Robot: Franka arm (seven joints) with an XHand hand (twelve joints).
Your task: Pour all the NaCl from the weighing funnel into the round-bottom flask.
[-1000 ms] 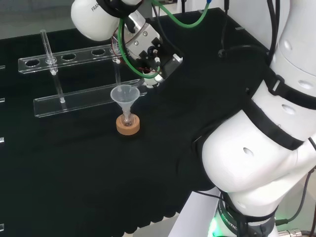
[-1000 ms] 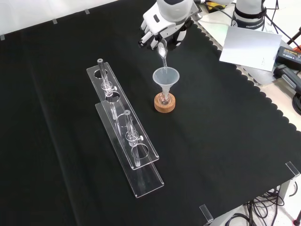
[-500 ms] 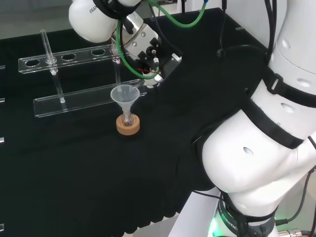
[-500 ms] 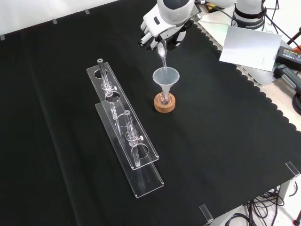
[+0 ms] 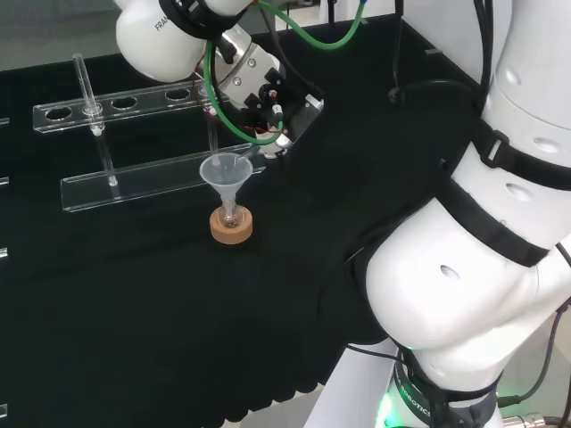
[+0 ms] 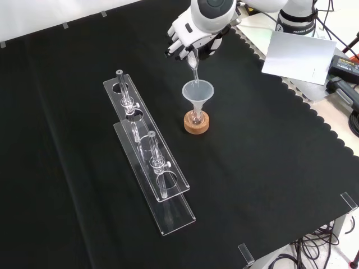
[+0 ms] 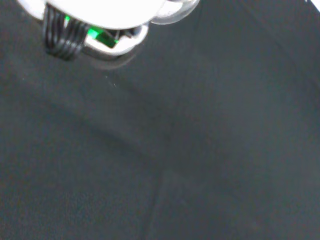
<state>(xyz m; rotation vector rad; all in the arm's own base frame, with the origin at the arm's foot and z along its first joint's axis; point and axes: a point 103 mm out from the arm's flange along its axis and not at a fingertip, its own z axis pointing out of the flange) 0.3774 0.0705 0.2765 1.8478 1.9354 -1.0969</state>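
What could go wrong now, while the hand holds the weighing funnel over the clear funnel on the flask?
1. The spout of the narrow clear weighing funnel hangs near the far rim of the wide clear plastic funnel, not over its middle. Salt could fall onto the black cloth.
2. The wide funnel stands tall in the small round-bottom flask on its cork ring stand. A touch from the black and white hand might tip it.

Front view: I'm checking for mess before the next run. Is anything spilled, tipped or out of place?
Nothing stands out. The hand holds the weighing funnel tilted above the plastic funnel, which sits upright in the flask on its cork ring. No spill shows on the cloth.
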